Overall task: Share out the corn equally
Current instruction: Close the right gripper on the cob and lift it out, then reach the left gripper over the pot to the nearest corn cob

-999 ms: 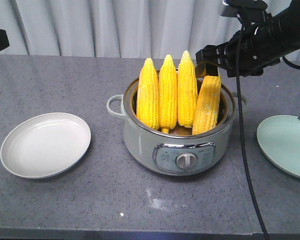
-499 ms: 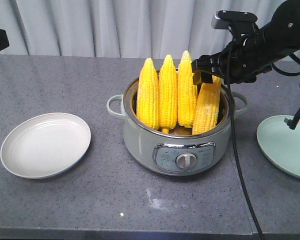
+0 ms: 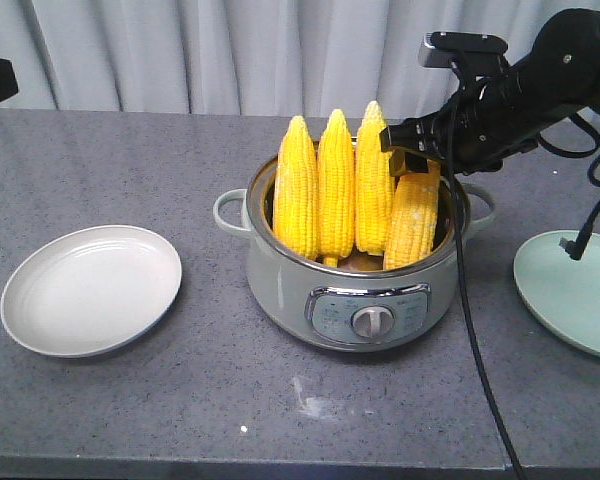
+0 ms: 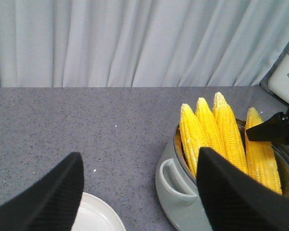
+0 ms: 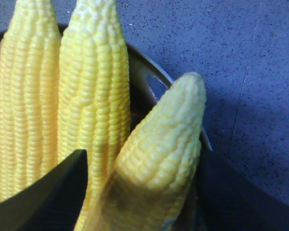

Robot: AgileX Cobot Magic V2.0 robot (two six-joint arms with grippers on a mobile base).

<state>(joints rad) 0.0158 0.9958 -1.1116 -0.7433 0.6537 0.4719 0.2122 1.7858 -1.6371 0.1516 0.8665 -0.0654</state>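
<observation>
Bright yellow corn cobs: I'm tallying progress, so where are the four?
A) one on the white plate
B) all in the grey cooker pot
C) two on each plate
B: all four bright yellow corn cobs stand in the round grey cooker pot; the white plate and pale green plate lie bare.

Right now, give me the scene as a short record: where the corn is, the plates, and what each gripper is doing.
corn: four cobs, all standing in the pot
rightmost cob: leaning, tip inside the right gripper
right gripper: open, straddling that tip
left gripper: open, empty
white plate: left of pot, no corn
green plate: right of pot, partly out of frame, no corn seen
</observation>
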